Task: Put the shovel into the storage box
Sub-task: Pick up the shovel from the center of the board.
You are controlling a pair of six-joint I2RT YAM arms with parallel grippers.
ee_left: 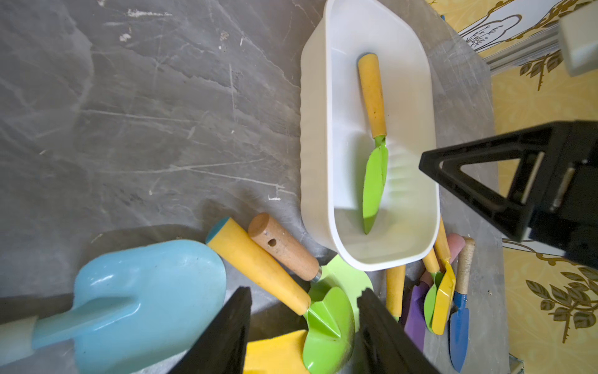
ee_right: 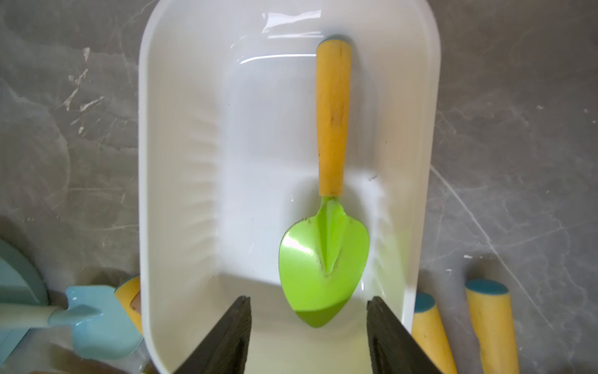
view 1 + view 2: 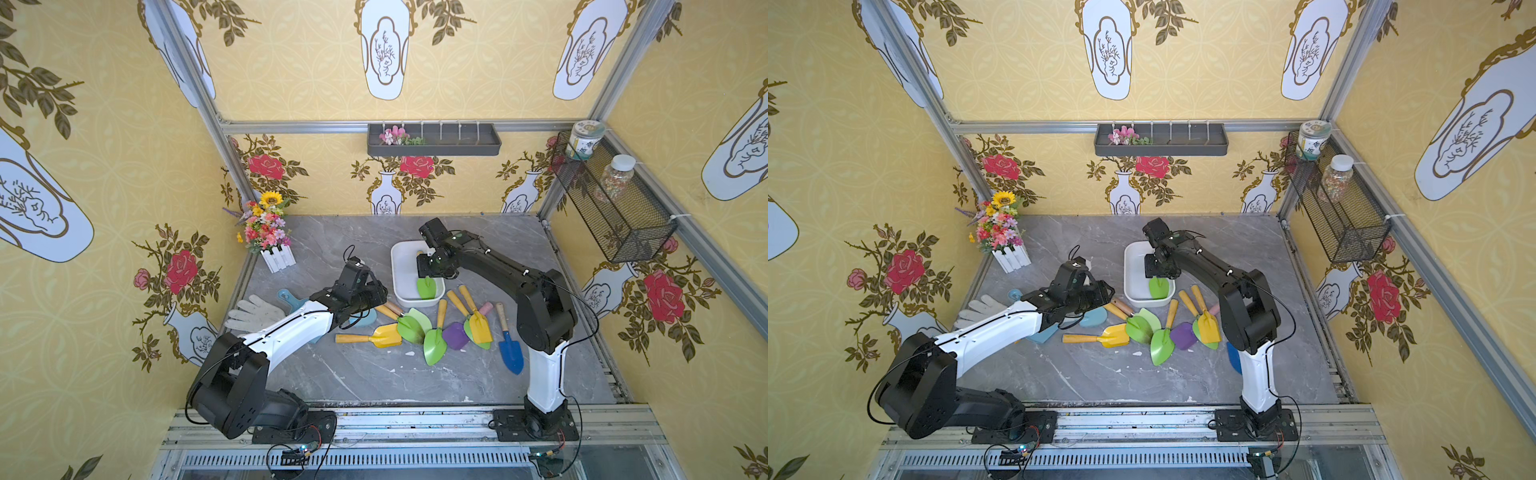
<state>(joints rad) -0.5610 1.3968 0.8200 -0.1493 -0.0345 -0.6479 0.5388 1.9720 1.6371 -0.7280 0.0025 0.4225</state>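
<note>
1. Inside the storage box (image 2: 181, 194), flat on its floor: green shovel (image 2: 323, 259), drop-off seemingly done.
2. Next, likely: over to the loose shovels (image 3: 434, 347) beside the box, another handle to line up on.
3. Right gripper (image 2: 309, 299) above the blade: jaws apart, empty.
4. Left gripper (image 1: 304, 289) low over them: parted, gripping nothing.

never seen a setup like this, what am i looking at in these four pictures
It is a robot with two arms on a grey table. Two pictures look down from overhead at the whole scene; the other two come from a camera on each wrist. The right pincer stands open above the white storage box, where a green shovel lies. The left pincer is open over a pile of loose shovels, holding nothing. A white glove and a flower pot also sit on the table.
</note>
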